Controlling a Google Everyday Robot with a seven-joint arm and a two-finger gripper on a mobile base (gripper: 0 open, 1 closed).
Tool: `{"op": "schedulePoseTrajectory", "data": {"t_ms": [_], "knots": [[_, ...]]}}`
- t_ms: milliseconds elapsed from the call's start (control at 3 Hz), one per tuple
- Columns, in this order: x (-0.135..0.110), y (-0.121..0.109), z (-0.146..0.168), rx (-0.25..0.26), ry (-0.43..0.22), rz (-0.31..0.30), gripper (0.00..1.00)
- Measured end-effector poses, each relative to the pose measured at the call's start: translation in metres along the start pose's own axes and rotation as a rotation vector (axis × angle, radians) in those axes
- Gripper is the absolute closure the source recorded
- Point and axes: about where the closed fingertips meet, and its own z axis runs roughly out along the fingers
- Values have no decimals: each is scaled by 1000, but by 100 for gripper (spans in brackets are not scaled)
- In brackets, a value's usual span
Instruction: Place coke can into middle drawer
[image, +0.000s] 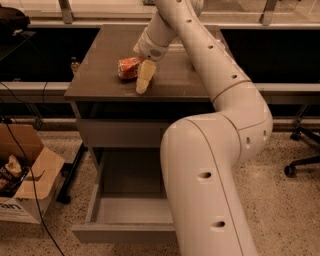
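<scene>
The coke can (128, 68) lies on its side on the brown cabinet top (100, 75), red-orange with white lettering. My gripper (143, 82) hangs down from the wrist just right of the can, close against its end, tip near the top's surface. The middle drawer (118, 233) stands pulled out below, its smooth grey tray (127, 207) showing. My arm (210, 190) covers its right part. The white bowl is hidden behind my arm.
The like grey front above the drawer (115, 132) is closed. An open cardboard box (27, 187) and cables lie on the floor at left. A small bottle (75, 65) stands behind the cabinet's left edge. A chair base (300, 162) is at right.
</scene>
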Motion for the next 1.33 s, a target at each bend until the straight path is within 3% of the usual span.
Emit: {"op": "schedulePoseTrajectory", "data": {"t_ms": [667,1000,1333], "knots": [[6,1,16,-40,18,4,41],[4,1,14,-40,18,4,65],[1,1,7,-38,11,10,96]]}}
